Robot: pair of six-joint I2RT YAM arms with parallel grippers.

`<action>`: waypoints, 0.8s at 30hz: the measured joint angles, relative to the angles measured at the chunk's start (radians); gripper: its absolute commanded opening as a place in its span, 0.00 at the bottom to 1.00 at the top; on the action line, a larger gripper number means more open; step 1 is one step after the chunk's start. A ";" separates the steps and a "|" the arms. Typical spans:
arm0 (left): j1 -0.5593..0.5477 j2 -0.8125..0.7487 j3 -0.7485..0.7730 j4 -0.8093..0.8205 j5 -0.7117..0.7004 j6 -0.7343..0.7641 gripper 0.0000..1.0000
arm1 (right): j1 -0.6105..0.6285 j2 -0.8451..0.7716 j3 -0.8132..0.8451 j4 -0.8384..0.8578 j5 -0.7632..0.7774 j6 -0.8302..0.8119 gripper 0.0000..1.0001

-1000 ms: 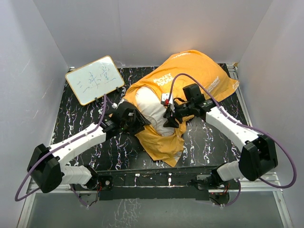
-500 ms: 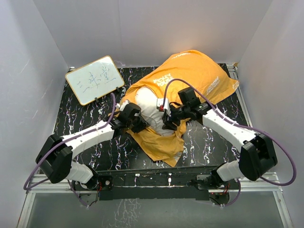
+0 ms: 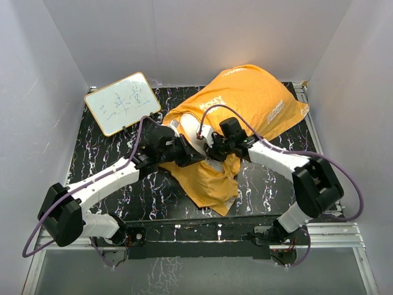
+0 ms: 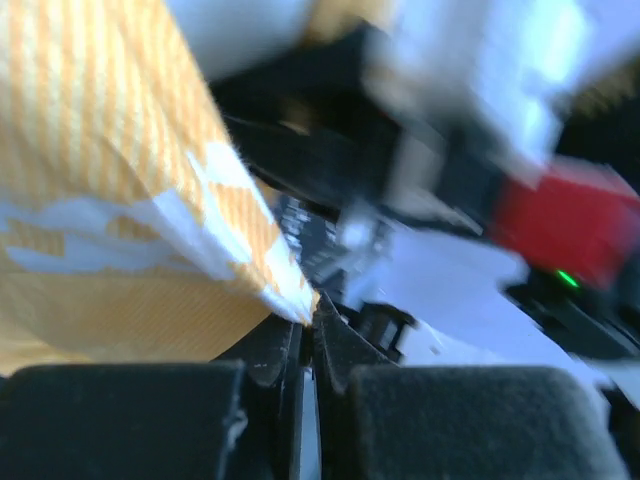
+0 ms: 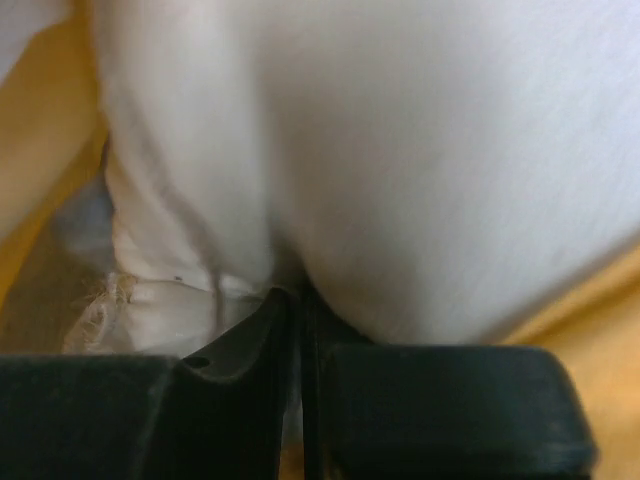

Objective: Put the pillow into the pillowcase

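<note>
Orange pillowcase (image 3: 245,98) cloth at the worktop (image 3: 104,166) centre has just been clamped by the left pincer (image 4: 315,312), the nearly covered white pillow (image 5: 400,150) by the right pincer (image 5: 300,297), so final tucking seems readied.

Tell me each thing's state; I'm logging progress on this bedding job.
pillowcase: bulging, orange face up
pillow: mostly inside it, white end showing at the mouth
left gripper: shut on the pillowcase edge
right gripper: shut on pillow fabric
whiteboard: tilted, written on
</note>
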 measured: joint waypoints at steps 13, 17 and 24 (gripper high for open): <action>0.119 -0.111 -0.034 0.255 0.295 -0.052 0.00 | -0.165 0.149 0.212 -0.345 -0.497 -0.081 0.46; 0.125 -0.111 -0.121 0.296 0.252 -0.111 0.00 | -0.198 0.145 0.307 -0.569 -0.647 -0.244 0.58; 0.123 -0.061 -0.062 0.214 0.213 -0.054 0.00 | -0.248 -0.010 0.384 -0.571 -0.653 -0.265 0.64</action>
